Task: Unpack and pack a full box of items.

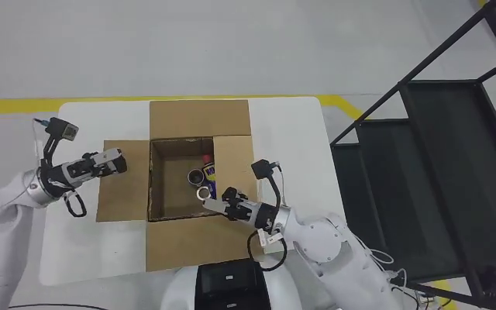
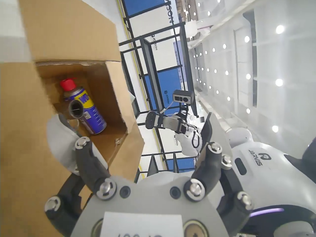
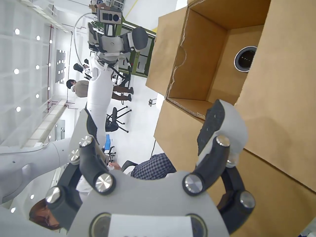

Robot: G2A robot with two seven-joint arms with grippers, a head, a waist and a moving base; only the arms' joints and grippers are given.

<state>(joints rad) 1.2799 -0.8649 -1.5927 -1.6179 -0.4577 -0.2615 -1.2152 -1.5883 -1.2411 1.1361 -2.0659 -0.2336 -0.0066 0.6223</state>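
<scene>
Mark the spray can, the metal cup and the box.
spray can (image 2: 93, 118): left wrist view, blue body.
metal cup (image 3: 245, 59): right wrist view, dark opening.
box (image 1: 200, 118): top view, far flap.

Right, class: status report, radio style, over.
Left gripper open, empty, above side flap. Right gripper open, empty, at near rim. Brown cardboard box open; blue-yellow spray can, silver metal cylinder inside. Opening unobstructed.
</scene>
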